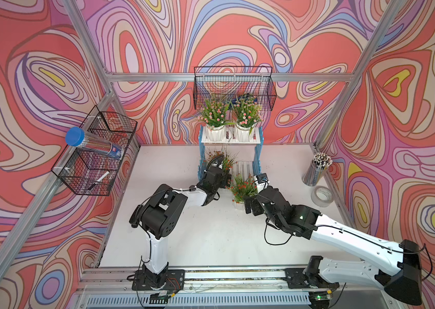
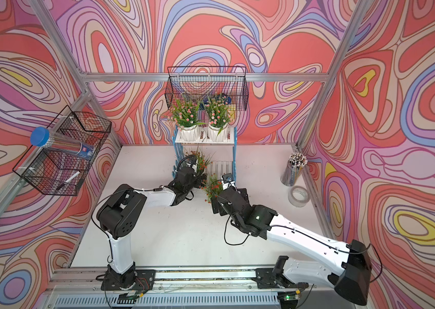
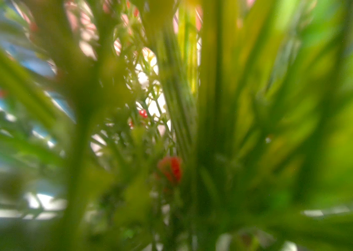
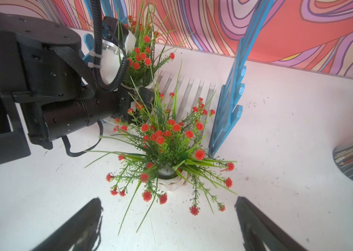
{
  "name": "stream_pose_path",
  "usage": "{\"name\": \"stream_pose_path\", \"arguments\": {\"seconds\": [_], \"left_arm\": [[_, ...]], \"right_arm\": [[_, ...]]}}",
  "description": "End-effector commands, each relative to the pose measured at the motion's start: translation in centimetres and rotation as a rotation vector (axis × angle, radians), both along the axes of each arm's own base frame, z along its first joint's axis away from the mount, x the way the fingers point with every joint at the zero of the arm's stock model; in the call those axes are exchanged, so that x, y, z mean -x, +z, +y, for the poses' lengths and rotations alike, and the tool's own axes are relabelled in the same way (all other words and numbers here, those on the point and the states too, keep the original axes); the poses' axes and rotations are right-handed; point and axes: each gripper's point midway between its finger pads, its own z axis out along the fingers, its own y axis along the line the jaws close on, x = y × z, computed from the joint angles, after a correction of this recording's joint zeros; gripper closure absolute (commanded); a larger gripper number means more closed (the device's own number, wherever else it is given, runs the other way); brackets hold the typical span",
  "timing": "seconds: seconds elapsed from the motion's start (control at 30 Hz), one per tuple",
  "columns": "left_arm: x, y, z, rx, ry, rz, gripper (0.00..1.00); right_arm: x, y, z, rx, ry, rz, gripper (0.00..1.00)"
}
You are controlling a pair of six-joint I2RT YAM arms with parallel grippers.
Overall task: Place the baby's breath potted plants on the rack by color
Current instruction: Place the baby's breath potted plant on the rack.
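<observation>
- 2 pink plants (image 1: 215, 113) stand side by side on the top shelf of the rack (image 1: 258, 152), seen in both top views; that tier looks finished
- 1 red plant (image 1: 226, 160) sits on the left half of the lower shelf, with the left gripper (image 4: 137, 96) at its pot; leaves fill the left wrist view and hide the grip, so whether it clasps the pot or is released cannot be told
- The 2nd red plant (image 4: 167, 156) stands upright on the table (image 4: 279, 152), just in front of the lower shelf and near the right blue panel (image 4: 232, 91)
- The right gripper (image 4: 169, 202) hovers well above the table near it, its 2 fingers (image 4: 84, 221) spread wide and holding nothing; the pot lies straight ahead, centred on the gap, its long axis vertical
- The right arm is clearly the nearer to this plant
- By this view 3 of 4 plants are on the rack and grasping the last is the step in hand: the fingers would need to advance under the spreading stems to bracket the pot, not the foliage
- The bare slats (image 4: 188, 91) directly beyond the table plant look like its slot; the left wrist and the blue panel leave a narrow way in
</observation>
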Motion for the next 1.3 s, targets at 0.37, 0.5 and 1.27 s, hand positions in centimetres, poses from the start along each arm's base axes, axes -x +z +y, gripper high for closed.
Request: {"name": "stream_pose_path", "arguments": {"seconds": [0.37, 0.5, 1.27], "left_arm": [[-1.4, 0.9, 0.6, 0.051, 0.032, -0.024, 0.1], [-1.0, 1.4, 0.7, 0.057, 0.034, -0.014, 0.07], [6.1, 4.7, 1.5, 0.137, -0.051, 0.048, 0.0]], "right_arm": [[-0.1, 0.7, 0.0, -0.024, -0.009, -0.02, 0.02], [-0.1, 0.8, 0.0, -0.029, -0.009, -0.02, 0.02], [0.0, 1.9, -0.4, -0.051, -0.024, -0.044, 0.02]]}}
